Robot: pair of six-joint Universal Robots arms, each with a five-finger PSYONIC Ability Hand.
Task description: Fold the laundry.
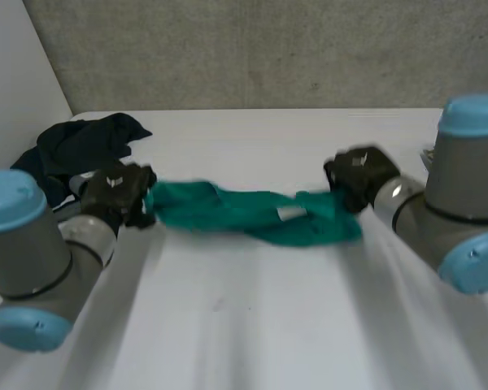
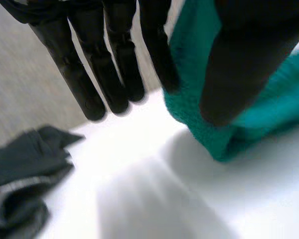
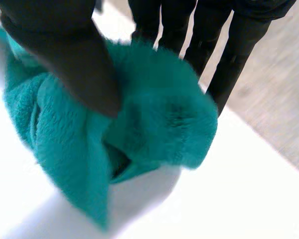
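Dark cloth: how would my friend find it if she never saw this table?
Find the white table, then its far left corner, behind the left hand. The dark cloth lies crumpled there. It is nearly black and lies alone; the green cloth is held by that hand and the right hand.

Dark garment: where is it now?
Head view: the dark garment lies crumpled at the far left, beyond the left hand, apart from the green cloth.

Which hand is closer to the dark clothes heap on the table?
Left. The left hand pinches the green cloth at the end right beside the dark clothes; the right hand pinches the opposite end, farther off.
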